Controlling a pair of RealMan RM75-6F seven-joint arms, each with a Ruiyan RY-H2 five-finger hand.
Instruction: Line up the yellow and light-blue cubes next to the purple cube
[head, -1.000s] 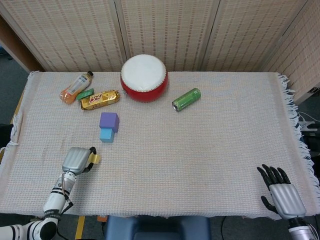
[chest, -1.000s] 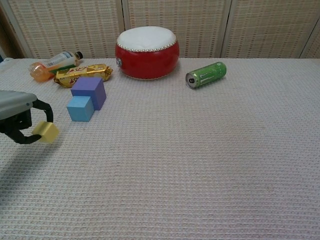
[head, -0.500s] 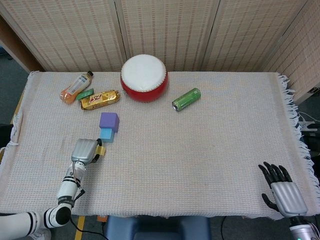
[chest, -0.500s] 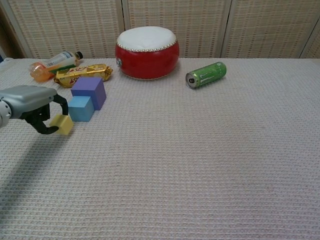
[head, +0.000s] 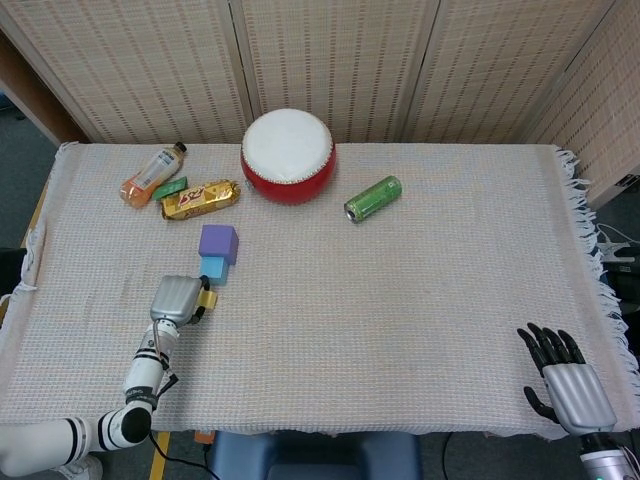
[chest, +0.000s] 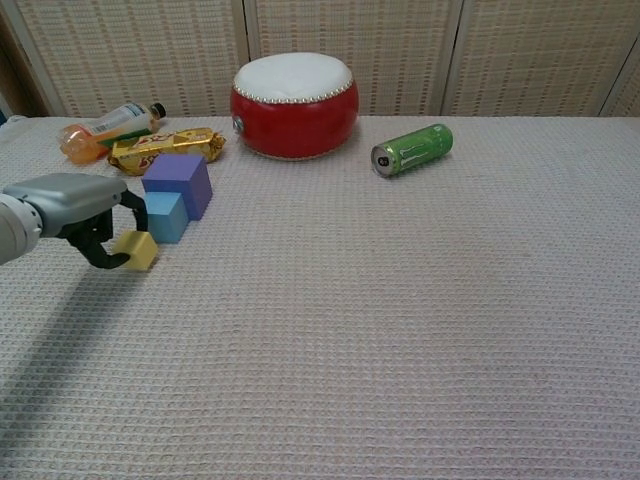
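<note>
The purple cube (head: 218, 242) (chest: 179, 183) stands left of centre on the cloth, with the light-blue cube (head: 212, 268) (chest: 166, 216) touching its near side. My left hand (head: 175, 298) (chest: 72, 201) pinches the small yellow cube (head: 205, 300) (chest: 137, 250) just in front of the light-blue cube, low over the cloth. Whether the yellow cube touches the cloth or the blue cube I cannot tell. My right hand (head: 568, 383) rests at the near right corner, fingers spread, holding nothing; only the head view shows it.
A red drum (head: 288, 156) (chest: 294, 104) stands at the back centre, a green can (head: 373, 198) (chest: 412, 148) lies to its right. An orange bottle (head: 152, 173) (chest: 104, 127) and a gold snack bar (head: 200, 198) (chest: 166, 148) lie at the back left, behind the cubes.
My left hand has carried the yellow cube forward and to the right, from the near left up to the light-blue cube. The right hand has barely moved.
</note>
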